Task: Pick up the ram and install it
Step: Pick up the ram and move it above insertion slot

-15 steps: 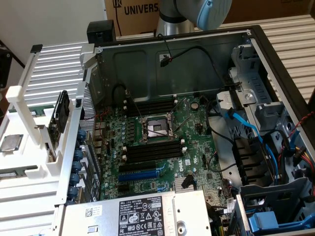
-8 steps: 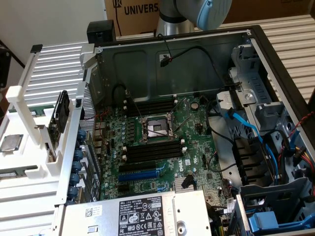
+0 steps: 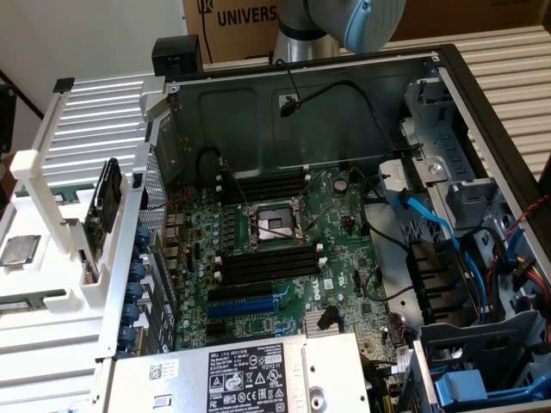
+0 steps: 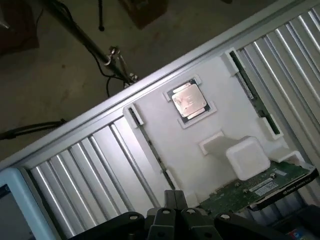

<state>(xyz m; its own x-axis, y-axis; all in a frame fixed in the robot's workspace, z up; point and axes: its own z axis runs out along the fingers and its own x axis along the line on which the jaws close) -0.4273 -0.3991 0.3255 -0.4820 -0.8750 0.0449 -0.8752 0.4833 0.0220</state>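
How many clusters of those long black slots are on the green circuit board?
2. One cluster sits beyond the processor socket; the other cluster sits on its near side, beside the blue slot. The power supply box covers some board, so more may be hidden.

Exterior light: bright and even from overhead; the motherboard [image 3: 284,249] sits in mild shade inside the case.
Wrist light: the white fixture [image 4: 200,150] just beyond the end effector [image 4: 172,197] looks nearly washed out.
Glare: the metal chip [image 4: 189,101] farther beyond shines.
Dark area: the floor [image 4: 50,75], farthest away, is dim.
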